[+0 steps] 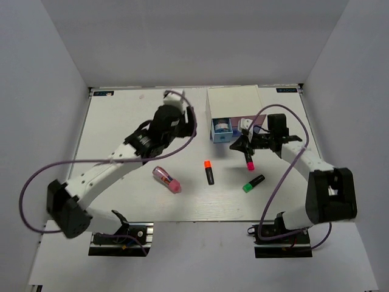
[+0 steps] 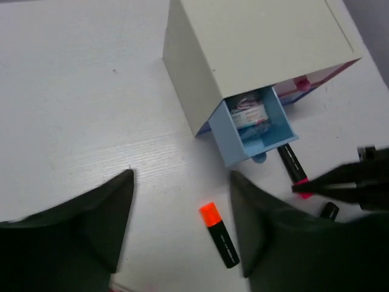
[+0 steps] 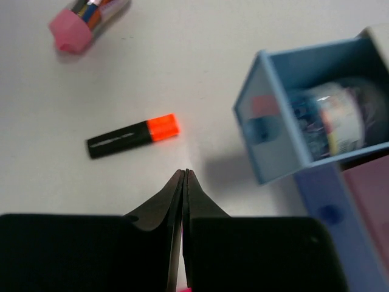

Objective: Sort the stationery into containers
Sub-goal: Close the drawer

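Just off the front corner of the open blue drawer (image 2: 226, 137), the pink highlighter (image 2: 291, 164) lies flat on the surface (image 2: 73, 91). Its long axis runs roughly away-to-near, with the black end by the drawer and the pink cap pointing back toward the arm bases.

The right end effector (image 3: 183, 179) is moving by the drawer's front, just off the pen's black end, with its fingers pressed together and no gap showing. The right arm is way closer, and the drawer sits just beyond and a bit left of its tip, so I'd guess it only needs a short move along the pen's axis.

The left end effector (image 2: 181, 176) hangs spread wide and empty to the left of the drawer. The drawer sticks out of the white box (image 2: 243, 42) and has some kind of roll inside. The green highlighter (image 1: 253, 183) and pink cylinder (image 1: 166, 179) lie nearer the bases.
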Action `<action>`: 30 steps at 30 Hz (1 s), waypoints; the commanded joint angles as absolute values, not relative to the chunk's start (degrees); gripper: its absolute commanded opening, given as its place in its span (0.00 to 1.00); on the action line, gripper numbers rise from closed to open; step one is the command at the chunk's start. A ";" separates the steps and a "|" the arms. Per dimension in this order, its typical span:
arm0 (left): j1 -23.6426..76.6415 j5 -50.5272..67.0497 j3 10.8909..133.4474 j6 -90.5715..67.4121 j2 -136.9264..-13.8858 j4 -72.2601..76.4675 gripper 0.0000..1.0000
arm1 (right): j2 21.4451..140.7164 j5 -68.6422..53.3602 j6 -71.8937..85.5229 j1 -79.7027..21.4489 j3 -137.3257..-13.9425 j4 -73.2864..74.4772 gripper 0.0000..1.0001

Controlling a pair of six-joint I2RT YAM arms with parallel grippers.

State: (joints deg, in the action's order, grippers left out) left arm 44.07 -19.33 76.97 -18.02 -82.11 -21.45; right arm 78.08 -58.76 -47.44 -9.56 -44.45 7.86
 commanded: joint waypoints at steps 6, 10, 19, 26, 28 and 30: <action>43.68 -26.63 52.14 -50.08 -58.82 -24.61 1.00 | 88.50 -55.29 -61.26 -11.69 -58.34 14.22 0.04; 43.68 -27.16 45.19 -56.24 -51.00 -26.62 1.00 | 91.93 -52.65 -60.56 -12.74 -61.34 14.16 0.04; 43.68 -29.09 40.17 -72.68 -45.70 -36.29 1.00 | 93.25 -41.93 -50.29 -16.34 -60.64 -1.55 0.04; 43.68 -27.25 39.02 -77.17 -47.63 -35.77 1.00 | 94.74 -33.06 -46.15 -18.02 -60.91 -9.57 0.06; 43.68 -26.63 38.50 -77.78 -48.33 -35.25 1.00 | 95.18 -31.56 -45.35 -18.63 -61.26 -10.19 0.07; 43.68 -25.32 38.50 -77.78 -49.04 -34.72 1.00 | 95.88 -29.46 -44.39 -19.07 -61.78 -10.98 0.11</action>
State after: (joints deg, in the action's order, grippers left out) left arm 43.92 -26.61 38.94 -75.33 -48.51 -35.11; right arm 94.78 -34.13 -46.76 -18.31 -59.37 -4.78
